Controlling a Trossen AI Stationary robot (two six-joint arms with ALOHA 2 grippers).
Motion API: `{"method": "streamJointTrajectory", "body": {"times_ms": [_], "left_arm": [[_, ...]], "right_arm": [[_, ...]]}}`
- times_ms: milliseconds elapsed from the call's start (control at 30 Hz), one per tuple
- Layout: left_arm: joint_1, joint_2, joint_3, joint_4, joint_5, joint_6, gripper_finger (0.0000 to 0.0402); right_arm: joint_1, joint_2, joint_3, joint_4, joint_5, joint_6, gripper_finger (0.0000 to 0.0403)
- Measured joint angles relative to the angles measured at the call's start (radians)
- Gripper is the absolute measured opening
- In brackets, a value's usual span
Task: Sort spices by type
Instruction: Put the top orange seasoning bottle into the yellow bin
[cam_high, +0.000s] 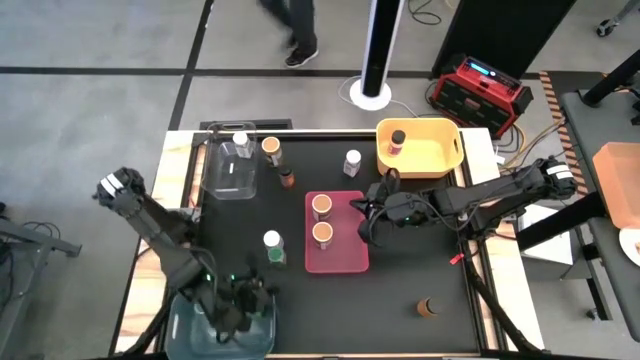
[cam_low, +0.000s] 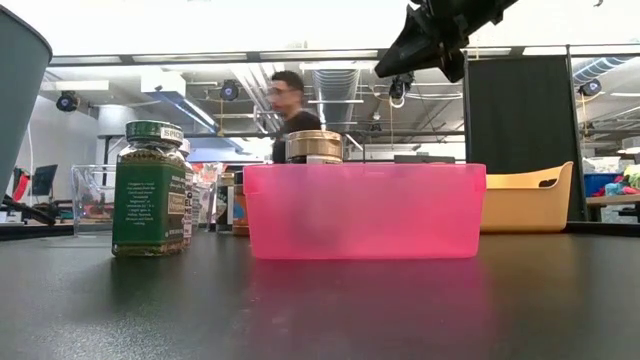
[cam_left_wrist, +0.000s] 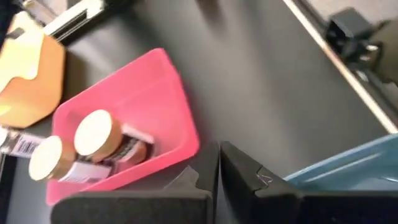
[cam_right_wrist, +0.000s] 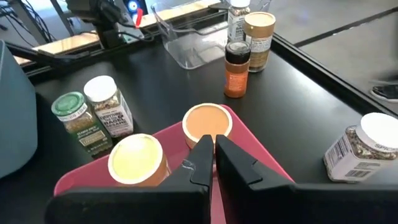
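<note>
Two orange-lidded spice jars (cam_high: 322, 206) (cam_high: 322, 233) stand in the pink bin (cam_high: 345, 262). A white-lidded jar (cam_high: 271, 240) and a green-lidded jar (cam_high: 277, 257) stand together on the table left of it. Farther back are an orange-lidded jar (cam_high: 270, 148), a small dark-lidded jar (cam_high: 287, 179) and a white-lidded jar (cam_high: 352, 160). Another white-lidded jar (cam_high: 241, 142) is at the clear bin (cam_high: 232, 178). One dark-lidded jar (cam_high: 398, 139) stands in the yellow bin (cam_high: 425, 155), and a brown one (cam_high: 427, 307) sits near the front right. My right gripper (cam_right_wrist: 213, 155) is shut, raised above the pink bin's right side. My left gripper (cam_left_wrist: 219, 169) is shut over the blue bin (cam_high: 215, 330).
The blue bin (cam_left_wrist: 348, 165) sits at the table's near left corner under my left arm. A person (cam_low: 290, 105) moves in the room beyond the far edge. Bare black tabletop lies between the pink bin and the brown jar at front right.
</note>
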Motion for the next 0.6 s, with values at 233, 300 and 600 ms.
{"method": "streamJointTrajectory", "body": {"times_ms": [233, 300, 600], "left_arm": [[0.112, -0.206, -0.164, 0.041, 0.003, -0.016, 0.0], [0.151, -0.255, -0.194, 0.04, 0.015, -0.003, 0.0], [0.303, -0.447, -0.258, 0.041, 0.046, 0.162, 0.0]], "right_arm": [[-0.015, 0.0, 0.028, -0.042, 0.001, -0.005, 0.0009], [-0.032, 0.0, 0.047, -0.06, 0.001, -0.017, 0.0009], [-0.179, 0.036, 0.2, -0.214, 0.001, -0.115, 0.0009]]}}
